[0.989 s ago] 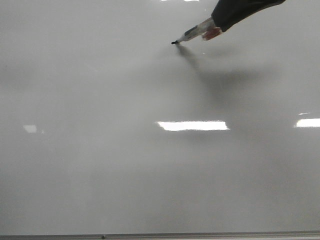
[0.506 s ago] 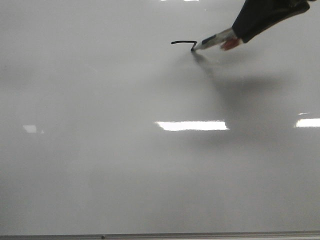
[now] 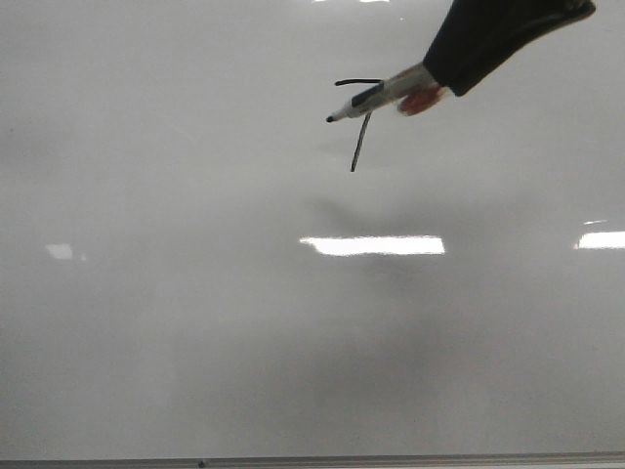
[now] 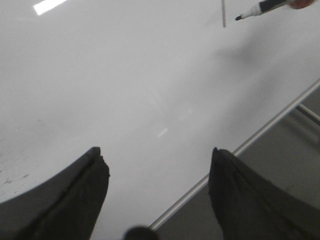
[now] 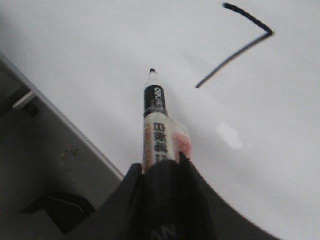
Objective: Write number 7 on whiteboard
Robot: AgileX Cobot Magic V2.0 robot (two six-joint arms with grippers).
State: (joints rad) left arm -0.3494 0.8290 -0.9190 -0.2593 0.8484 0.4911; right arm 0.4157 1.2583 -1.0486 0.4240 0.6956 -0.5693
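Note:
The whiteboard (image 3: 195, 322) fills the front view, glossy pale grey. A black number 7 (image 3: 358, 137) is drawn on it at the upper middle, a short top stroke and a slanted downstroke; it also shows in the right wrist view (image 5: 240, 47). My right gripper (image 3: 439, 83) is shut on a black-and-white marker (image 3: 376, 98), whose tip is lifted off the board just left of the 7. The marker also shows in the right wrist view (image 5: 157, 125) and the left wrist view (image 4: 262, 7). My left gripper (image 4: 157, 162) is open and empty over the board near its edge.
The board's thin metal frame edge runs along the bottom of the front view (image 3: 391, 459) and shows in the left wrist view (image 4: 240, 150) and the right wrist view (image 5: 65, 125). Bright light reflections (image 3: 371, 245) lie on the board.
The marker drew the top stroke rightward, then the slanted downstroke. Its tip has now lifted off the board and moved left of the finished 7.

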